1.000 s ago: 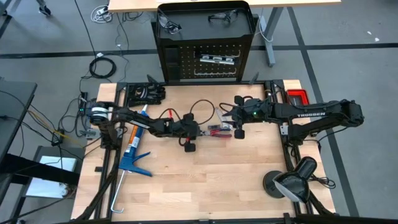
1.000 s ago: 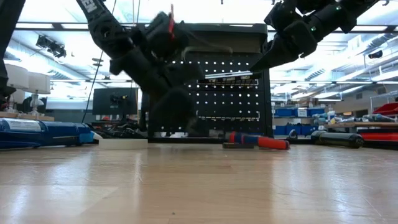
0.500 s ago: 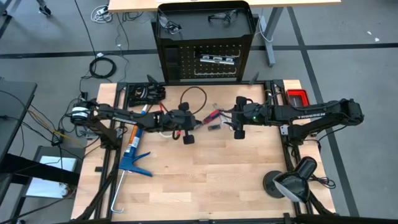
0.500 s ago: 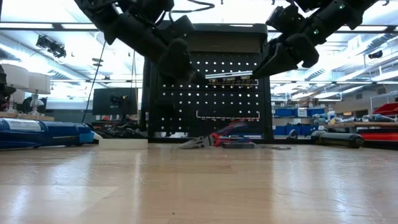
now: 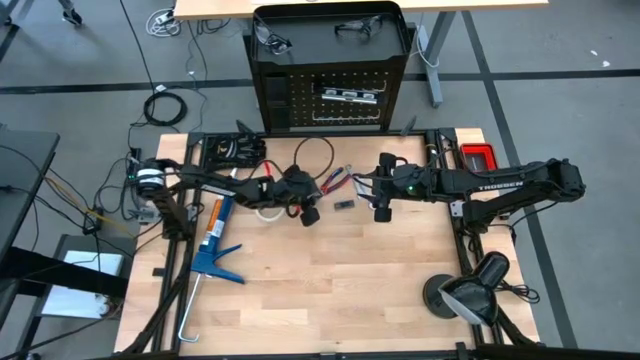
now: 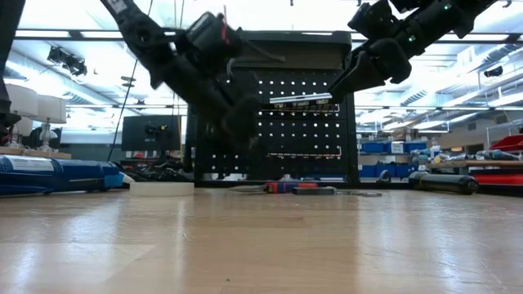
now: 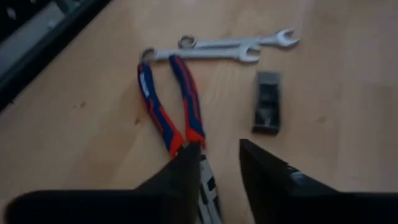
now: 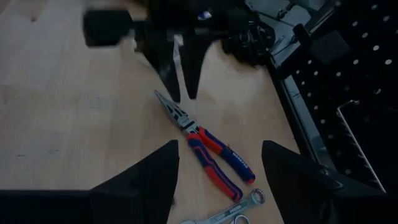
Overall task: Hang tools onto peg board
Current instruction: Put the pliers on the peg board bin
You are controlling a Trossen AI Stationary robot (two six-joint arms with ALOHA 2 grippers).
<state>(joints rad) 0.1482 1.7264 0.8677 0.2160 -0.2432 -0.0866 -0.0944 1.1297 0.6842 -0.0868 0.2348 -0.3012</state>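
Moved since a second ago: the pliers no longer ride up with the left gripper; they lie flat on the table again, nearer the board, and the left arm has pulled back a little.
High view, progress: the peg board carries only a silver item on its hooks; the safety glasses rest on its top tray. The pliers and a small black bar are not yet hung, so most of the job looks undone.
Low view: the pliers lie flat before the board's foot; both arms hang above them.
Left wrist view: the left gripper's fingers stand apart over the pliers' nose, gripping nothing; two wrenches touch the handle ends.
Right wrist view: the right gripper hovers wide and empty over the handles, facing the left.
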